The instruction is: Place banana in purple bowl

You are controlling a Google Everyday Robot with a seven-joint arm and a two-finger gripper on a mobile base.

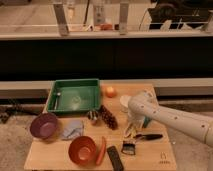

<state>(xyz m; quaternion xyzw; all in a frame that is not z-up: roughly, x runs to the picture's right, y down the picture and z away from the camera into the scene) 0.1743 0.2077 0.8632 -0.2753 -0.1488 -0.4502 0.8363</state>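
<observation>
The banana [130,132] is a small pale yellow curved fruit lying on the wooden table [150,159], right of centre. My gripper [132,125] hangs from the white arm [170,117] that reaches in from the right. It points down directly over the banana and is at or touching its upper end. The purple bowl [44,125] stands empty at the table's left edge, well left of the gripper.
A green tray [74,96] is at the back left and a round orange fruit [110,92] sits beside it. An orange bowl [82,150] and an orange stick [102,150] are at the front. Between them lie a grey cloth [73,129], a dark cluster [108,117], a black brush [146,136] and a black remote [116,157].
</observation>
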